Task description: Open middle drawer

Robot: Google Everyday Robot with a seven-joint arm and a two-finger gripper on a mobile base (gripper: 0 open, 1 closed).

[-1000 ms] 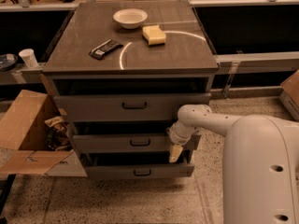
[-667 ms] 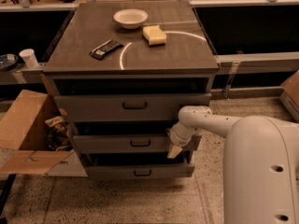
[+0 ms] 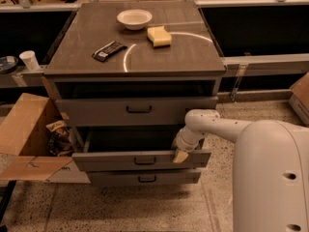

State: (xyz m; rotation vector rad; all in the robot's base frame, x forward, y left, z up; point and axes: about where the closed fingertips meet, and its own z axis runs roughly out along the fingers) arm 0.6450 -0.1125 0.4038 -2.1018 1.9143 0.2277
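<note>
The middle drawer is the grey second drawer of the cabinet, with a small black bar handle. It stands pulled out well past the lowest drawer, its dark inside showing. My gripper hangs from the white arm at the drawer's upper front edge, right of the handle. The top drawer above is also a little way out.
The lowest drawer is part-way out. On the cabinet top lie a white bowl, a yellow sponge and a dark snack bar. An open cardboard box stands left. A paper cup sits far left.
The middle drawer has slid further out toward the camera, while my gripper has stayed almost in place.
</note>
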